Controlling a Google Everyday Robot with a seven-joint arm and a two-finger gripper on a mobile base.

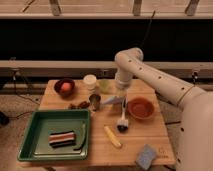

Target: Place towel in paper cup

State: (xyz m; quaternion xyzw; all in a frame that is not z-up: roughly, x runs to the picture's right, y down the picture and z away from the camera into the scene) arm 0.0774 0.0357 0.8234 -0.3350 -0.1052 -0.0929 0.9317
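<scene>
The towel, a small pale grey-blue cloth, is between the small dark metal cup and the orange bowl. My gripper points down from the white arm and is right at the towel's right part, holding it above the table. The paper cup, short and cream-white, stands upright at the back of the table, left of the gripper and beyond the metal cup. A pale green cup stands just right of it.
A dark bowl with a reddish fruit is at the back left. A green tray holds a striped cloth. A brush, a yellow object, a blue-grey sponge and brown bits lie on the wooden table.
</scene>
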